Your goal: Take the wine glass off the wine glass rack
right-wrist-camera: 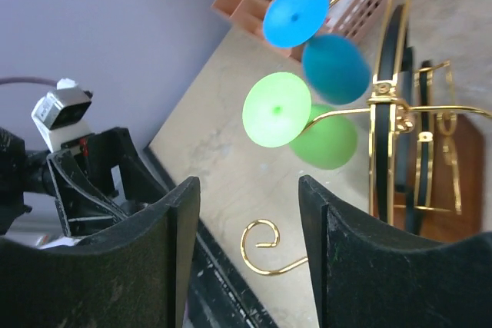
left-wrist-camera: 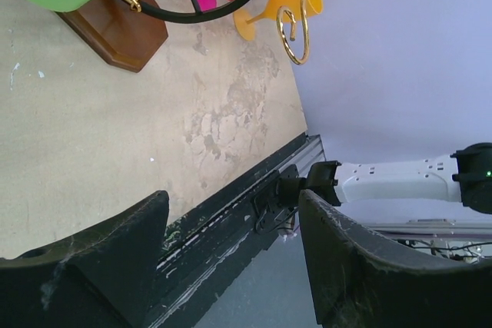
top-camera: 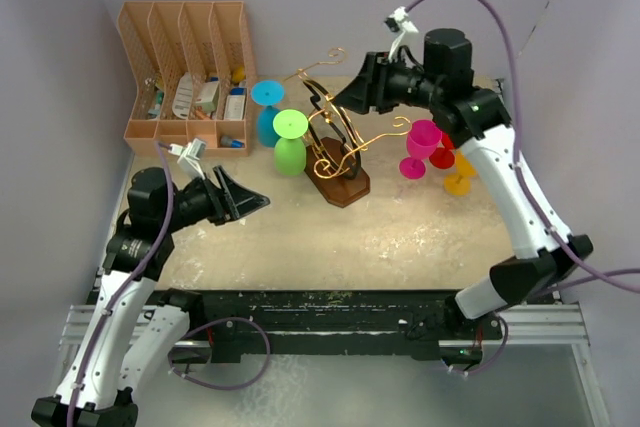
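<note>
Here, right end effector (right-wrist-camera: 247, 190) partly open, empty

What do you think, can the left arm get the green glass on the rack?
Probably yes. The open left gripper is near the green glass, on its side of the wine glass rack, with only bare table between. It isn't pointed at it yet.

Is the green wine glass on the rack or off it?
On the rack. The green wine glass hangs upside down, foot above bowl, with its stem caught in a gold arm of the wine glass rack.
</note>
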Tool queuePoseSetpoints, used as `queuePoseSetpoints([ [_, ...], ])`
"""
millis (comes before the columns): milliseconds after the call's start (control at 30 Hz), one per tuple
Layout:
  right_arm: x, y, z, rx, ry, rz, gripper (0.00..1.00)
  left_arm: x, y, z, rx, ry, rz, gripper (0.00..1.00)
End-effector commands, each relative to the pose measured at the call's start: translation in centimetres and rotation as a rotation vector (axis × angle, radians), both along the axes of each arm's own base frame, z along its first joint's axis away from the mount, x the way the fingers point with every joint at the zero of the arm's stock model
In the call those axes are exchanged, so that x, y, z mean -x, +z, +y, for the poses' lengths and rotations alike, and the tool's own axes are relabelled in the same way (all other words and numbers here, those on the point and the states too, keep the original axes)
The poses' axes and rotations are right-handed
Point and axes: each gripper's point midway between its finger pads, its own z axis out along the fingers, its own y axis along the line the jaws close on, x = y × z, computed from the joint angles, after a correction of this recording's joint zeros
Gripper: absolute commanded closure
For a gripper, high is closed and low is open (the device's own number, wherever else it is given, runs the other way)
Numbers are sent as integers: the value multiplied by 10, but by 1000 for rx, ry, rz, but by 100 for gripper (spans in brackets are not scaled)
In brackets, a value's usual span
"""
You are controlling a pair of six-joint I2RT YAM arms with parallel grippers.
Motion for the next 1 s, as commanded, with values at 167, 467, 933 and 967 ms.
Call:
queuePoseSetpoints([
  [167,-13,-7,50,-56,255,70,42,12,10,8,-35,25,-71,29],
  [467,-25,-44,90,42,257,133,44,17,11,11,-45,36,-72,29],
  [933,-58,-84,100,240,92,142,44,22,10,14,-60,41,-73,29],
  [967,-59,-86,100,248,85,140,44,23,10,14,-62,40,-71,29],
])
